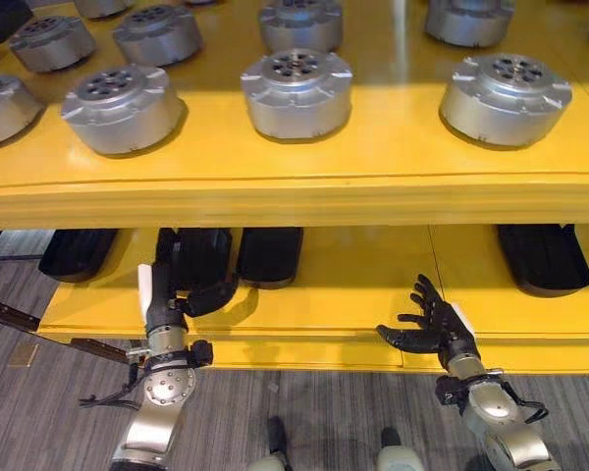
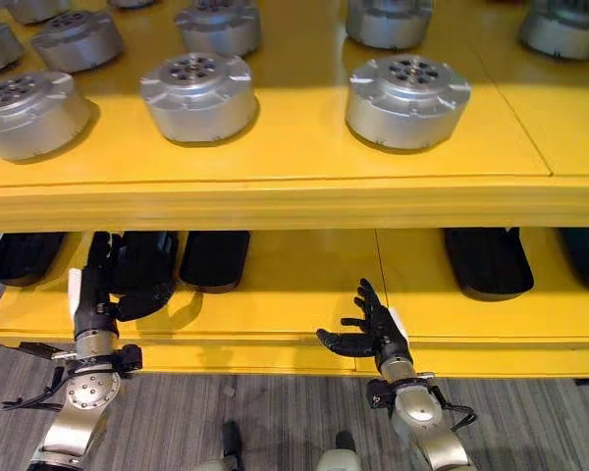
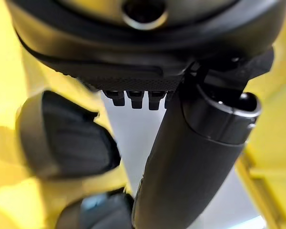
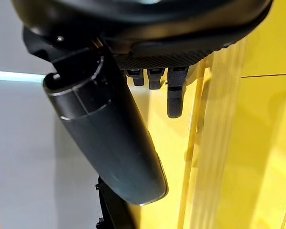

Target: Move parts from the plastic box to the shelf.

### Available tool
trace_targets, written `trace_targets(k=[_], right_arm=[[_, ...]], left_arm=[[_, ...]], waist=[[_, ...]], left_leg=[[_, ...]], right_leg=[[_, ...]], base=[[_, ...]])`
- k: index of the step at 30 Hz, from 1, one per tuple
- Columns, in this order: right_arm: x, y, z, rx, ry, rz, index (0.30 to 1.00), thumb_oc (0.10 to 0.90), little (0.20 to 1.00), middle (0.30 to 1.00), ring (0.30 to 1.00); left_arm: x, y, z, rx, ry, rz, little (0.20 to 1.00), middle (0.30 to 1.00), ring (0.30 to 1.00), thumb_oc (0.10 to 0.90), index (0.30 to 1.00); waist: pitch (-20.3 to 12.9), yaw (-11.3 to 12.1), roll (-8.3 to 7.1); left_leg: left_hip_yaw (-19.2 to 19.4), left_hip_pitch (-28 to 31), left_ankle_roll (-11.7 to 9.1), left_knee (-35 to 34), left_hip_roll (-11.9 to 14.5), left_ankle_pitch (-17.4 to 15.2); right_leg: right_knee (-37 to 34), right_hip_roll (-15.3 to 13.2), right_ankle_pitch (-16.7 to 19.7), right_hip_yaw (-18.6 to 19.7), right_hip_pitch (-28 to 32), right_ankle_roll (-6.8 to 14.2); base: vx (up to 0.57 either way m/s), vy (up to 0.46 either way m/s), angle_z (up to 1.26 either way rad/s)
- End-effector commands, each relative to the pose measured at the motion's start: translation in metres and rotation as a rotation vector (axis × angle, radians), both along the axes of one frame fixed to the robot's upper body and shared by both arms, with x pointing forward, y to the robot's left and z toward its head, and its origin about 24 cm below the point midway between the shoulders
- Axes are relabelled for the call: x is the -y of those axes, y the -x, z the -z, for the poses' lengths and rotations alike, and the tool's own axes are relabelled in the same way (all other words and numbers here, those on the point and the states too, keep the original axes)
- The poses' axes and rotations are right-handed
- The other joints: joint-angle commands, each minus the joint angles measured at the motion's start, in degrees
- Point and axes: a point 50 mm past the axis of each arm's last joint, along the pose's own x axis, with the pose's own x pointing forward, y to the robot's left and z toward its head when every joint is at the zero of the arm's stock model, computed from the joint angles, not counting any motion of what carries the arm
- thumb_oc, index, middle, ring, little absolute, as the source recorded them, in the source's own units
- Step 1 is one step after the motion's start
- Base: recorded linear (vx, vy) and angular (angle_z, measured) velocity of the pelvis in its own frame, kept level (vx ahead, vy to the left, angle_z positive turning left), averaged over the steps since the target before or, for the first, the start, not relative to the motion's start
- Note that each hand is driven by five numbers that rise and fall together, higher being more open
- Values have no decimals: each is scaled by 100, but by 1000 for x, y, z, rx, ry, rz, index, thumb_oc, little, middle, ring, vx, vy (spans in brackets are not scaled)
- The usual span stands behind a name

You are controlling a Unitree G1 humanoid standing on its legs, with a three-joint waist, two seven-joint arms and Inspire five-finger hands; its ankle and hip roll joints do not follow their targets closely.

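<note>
Left robot hand (image 1: pixel 182 285) open beside upright black part (image 1: pixel 200 257), long axis shelf-deep; right robot hand (image 1: pixel 429 324) splayed apart

Two silver-grey arms with rounded metal wrist joints end in a dark left hand (image 1: pixel 167 294) and a dark right hand (image 1: pixel 432 329), each partly white-covered.

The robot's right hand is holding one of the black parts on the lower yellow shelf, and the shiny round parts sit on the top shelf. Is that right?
Not quite. The right hand holds nothing; its fingers are spread open over bare yellow on the lower shelf, as the left eye view shows. It is the left hand that is at a black part. The shiny round parts do sit on the top shelf.
</note>
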Motion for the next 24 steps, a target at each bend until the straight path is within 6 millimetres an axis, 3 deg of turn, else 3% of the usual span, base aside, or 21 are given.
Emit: trace_targets(k=[1, 5, 7, 9, 13, 14, 15, 16, 17, 18, 21, 23, 24], right_arm=[[-28, -16, -22, 114, -40, -129, 1000, 900, 1000, 1000, 1000], [-28, -16, -22, 114, -41, -129, 1000, 900, 1000, 1000, 1000], [-29, -16, -14, 64, -41, -106, 1000, 900, 1000, 1000, 1000], [-30, -15, -11, 52, -44, -103, 1000, 900, 1000, 1000, 1000], [-35, -17, -8, 36, -33, -133, 1000, 900, 1000, 1000, 1000], [-35, -17, -8, 36, -33, -133, 1000, 900, 1000, 1000, 1000], [-38, -19, -7, 37, -17, -157, 1000, 900, 1000, 1000, 1000], [-38, -20, -8, 40, -9, -161, 1000, 900, 1000, 1000, 1000], [-36, -20, -9, 49, 3, -153, 1000, 900, 1000, 1000, 1000], [-36, -19, -9, 52, 9, -152, 1000, 900, 1000, 1000, 1000], [-27, -14, -11, 55, 30, -145, 1000, 900, 1000, 1000, 1000], [-24, -12, -11, 52, 32, -138, 1000, 900, 1000, 1000, 1000], [-19, -9, -11, 56, 37, -118, 1000, 900, 1000, 1000, 1000]], left_arm=[[-6, -13, -52, 241, -64, 74, 1000, 1000, 1000, 900, 1000], [-6, -13, -52, 240, -64, 74, 1000, 1000, 1000, 900, 1000], [-12, -12, -46, 173, -85, 117, 1000, 1000, 1000, 900, 1000], [-15, -11, -44, 155, -89, 125, 1000, 1000, 1000, 900, 1000], [-23, -4, -38, 122, -82, 116, 1000, 1000, 1000, 900, 1000], [-23, -4, -38, 122, -82, 116, 1000, 1000, 1000, 900, 1000], [-28, 2, -34, 110, -78, 97, 1000, 1000, 1000, 900, 1000], [-30, 5, -32, 102, -70, 94, 1000, 1000, 1000, 900, 1000], [-30, 6, -31, 95, -53, 112, 1000, 1000, 1000, 900, 1000], [-30, 6, -31, 92, -48, 117, 1000, 1000, 1000, 900, 1000], [-26, 5, -27, 66, -23, 149, 1000, 1000, 1000, 900, 1000], [-24, 5, -24, 59, -11, 157, 1000, 1000, 1000, 900, 1000], [-19, 1, -21, 55, -4, 176, 1000, 1000, 1000, 900, 1000]], waist=[[-44, 223, -119], [-39, 226, -123], [-180, 319, -191], [-203, 341, -197], [-197, 498, -181], [-197, 498, -181], [-147, 592, -162], [-115, 619, -149], [-78, 545, -130], [-75, 532, -129], [-39, 418, -161], [-41, 386, -176], [-15, 283, -218]], left_leg=[[349, 409, -92, 0, 104, -660], [354, 417, -90, 0, 100, -662], [569, 583, 114, 7, -206, -859], [698, 624, 167, -6, -294, -907], [1172, 786, 167, -42, -389, -1135], [1172, 786, 167, -42, -389, -1135], [1442, 849, 139, -42, -403, -1176], [1522, 874, 167, -42, -443, -1209], [1465, 852, 264, -42, -521, -1239], [1450, 845, 278, -42, -529, -1239], [1250, 788, 379, -42, -639, -1196], [1194, 782, 388, -42, -680, -1193], [1043, 688, 459, -42, -807, -1075]], right_leg=[[143, -108, 65, -531, -74, -74], [134, -112, 70, -527, -64, -70], [-38, -340, 413, -668, 70, 118], [-73, -435, 600, -800, 49, 147], [-195, -611, 1023, -1622, -68, 344], [-195, -611, 1023, -1622, -68, 344], [-89, -623, 1205, -2161, -251, 414], [65, -533, 1176, -2262, -372, 409], [416, -212, 839, -2036, -554, 299], [458, -163, 777, -2001, -576, 278], [929, 557, 160, -1740, -682, -29], [992, 697, 93, -1679, -698, -86], [1027, 868, 296, -1487, -937, -189]], base=[[71, 117, -5], [21, 42, -4], [102, 341, -3], [23, 257, -19], [-16, 178, -76], [-21, 189, -119], [-79, 194, -110], [-103, 253, -136], [-54, 136, -98], [-26, 81, -63], [8, 10, 20], [-23, -46, 35], [-63, -94, 32]])
